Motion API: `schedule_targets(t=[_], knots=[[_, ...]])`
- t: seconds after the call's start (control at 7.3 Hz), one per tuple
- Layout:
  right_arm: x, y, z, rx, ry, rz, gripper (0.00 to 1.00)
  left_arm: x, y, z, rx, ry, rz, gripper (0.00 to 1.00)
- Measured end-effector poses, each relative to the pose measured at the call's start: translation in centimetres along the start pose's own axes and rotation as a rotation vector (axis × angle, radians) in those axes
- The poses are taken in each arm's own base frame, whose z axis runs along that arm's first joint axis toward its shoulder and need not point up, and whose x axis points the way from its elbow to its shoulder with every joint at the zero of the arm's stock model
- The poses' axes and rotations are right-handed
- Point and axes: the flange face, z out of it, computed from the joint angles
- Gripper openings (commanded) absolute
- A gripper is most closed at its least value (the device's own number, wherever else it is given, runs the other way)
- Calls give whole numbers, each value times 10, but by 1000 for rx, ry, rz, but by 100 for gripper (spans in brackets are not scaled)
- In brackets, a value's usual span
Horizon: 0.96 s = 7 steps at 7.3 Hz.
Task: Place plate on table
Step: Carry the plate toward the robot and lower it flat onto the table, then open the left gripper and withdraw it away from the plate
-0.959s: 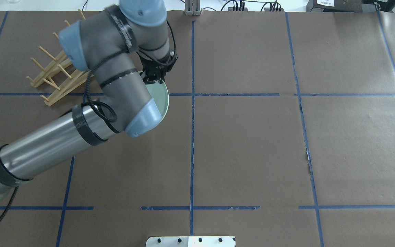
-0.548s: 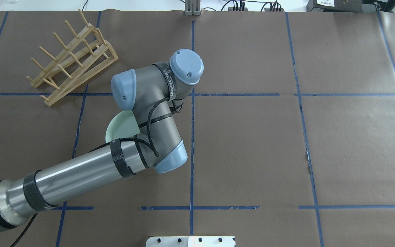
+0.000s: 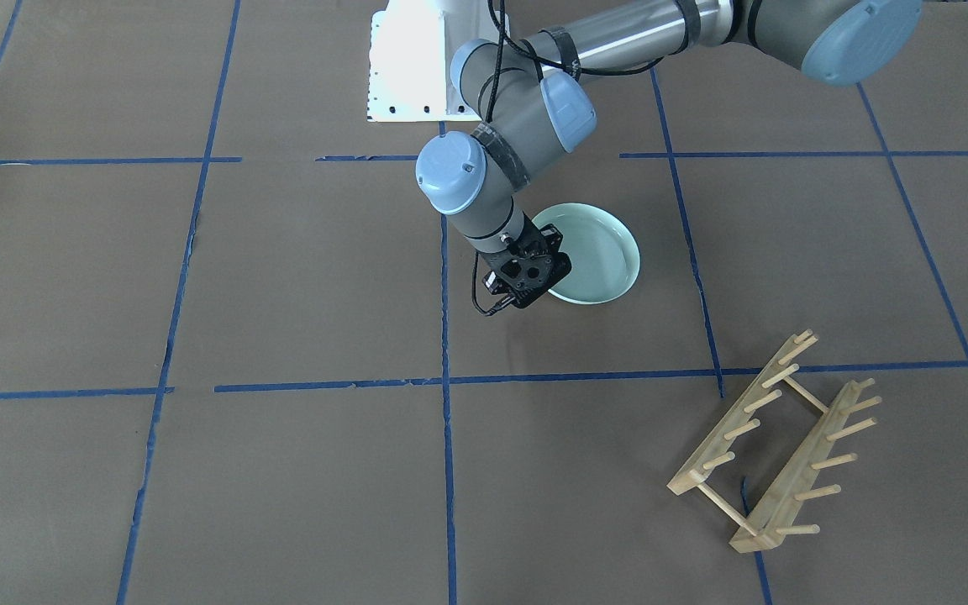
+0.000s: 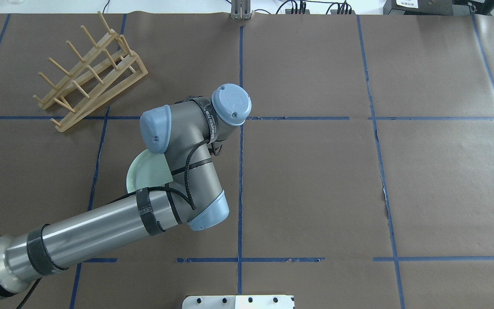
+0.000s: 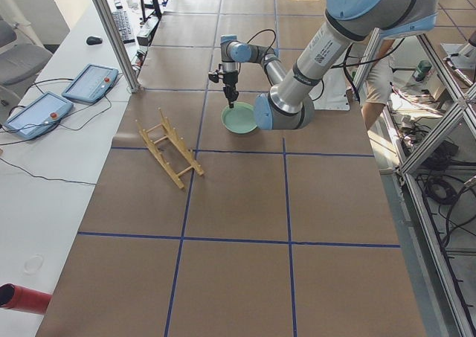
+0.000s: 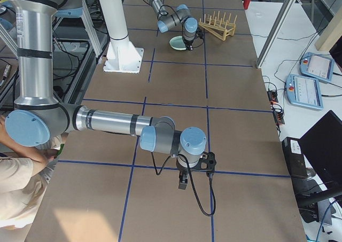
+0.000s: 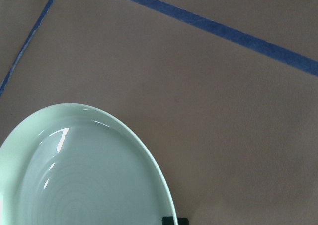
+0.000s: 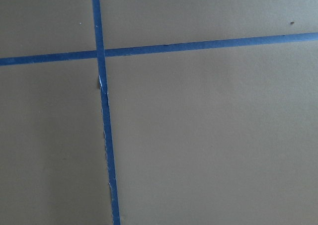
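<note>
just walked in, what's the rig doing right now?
The left gripper has its fingers on the rim of the mint-green plate, which sits low, at or just above the table, inside one taped square. The wooden rack holds nothing and stands apart from the plate. The right gripper hangs over the table far from all this, touching nothing.

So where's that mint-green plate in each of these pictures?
Front-facing: plate just right of centre.
Overhead: left of centre, partly hidden.
Exterior left: upper middle.
Exterior right: far off, top centre.
Left wrist: bottom left, close up.
Right wrist: not in it.
Shared landmark: the wooden peg rack, seen in all four exterior views.
</note>
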Motion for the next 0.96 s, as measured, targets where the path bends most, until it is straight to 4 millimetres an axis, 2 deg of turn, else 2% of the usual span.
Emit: schedule_targets(t=[0.14,0.27,0.41,0.55,0.68,0.82,0.96], knots=[[0,0,0,0,0,0,100,-14,1,-12,0,42,14,100],[0,0,0,0,0,0,100,-35,-5,-34,4,122,43,100],[0,0,0,0,0,0,100,-59,-26,-62,19,224,85,100],[0,0,0,0,0,0,100,-82,-61,-92,33,326,133,100],[0,0,0,0,0,0,100,-105,-104,-113,31,402,193,100],[0,0,0,0,0,0,100,-139,-158,-122,24,458,275,100],[0,0,0,0,0,0,100,-183,-213,-118,27,499,376,100]])
